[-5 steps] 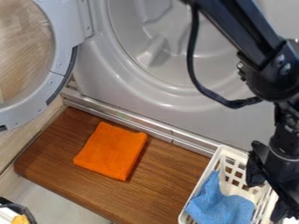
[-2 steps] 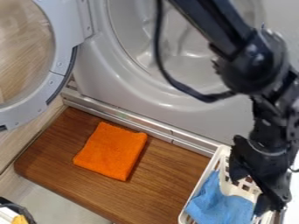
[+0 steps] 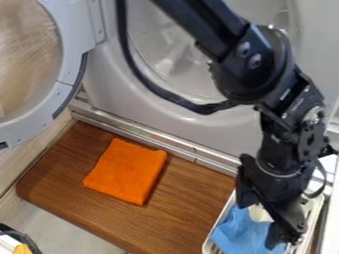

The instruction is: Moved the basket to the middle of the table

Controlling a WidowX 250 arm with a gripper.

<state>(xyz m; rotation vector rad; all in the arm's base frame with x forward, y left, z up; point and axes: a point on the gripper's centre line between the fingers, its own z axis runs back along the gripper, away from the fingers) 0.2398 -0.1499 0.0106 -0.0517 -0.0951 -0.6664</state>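
Observation:
My gripper [image 3: 261, 221] hangs over the white basket [image 3: 218, 221] at the lower right, its two fingers spread apart and partly covering the basket's middle and back. Whether either finger touches the basket I cannot tell. A blue cloth [image 3: 237, 234] lies inside the basket at its left side. The basket stands at the right end of the brown wooden table [image 3: 185, 213], upright. On the table's left half lies a folded orange cloth [image 3: 126, 171].
Behind the table rises a grey washing machine [image 3: 106, 84] with a metal ledge along its foot. Its round door [image 3: 69, 64] stands swung out at the upper left. A dark-rimmed container [image 3: 29, 241] with something yellow sits in the lower left corner.
The arm and gripper have moved left across the basket, from its right side to over its middle. The basket and both cloths have stayed in place.

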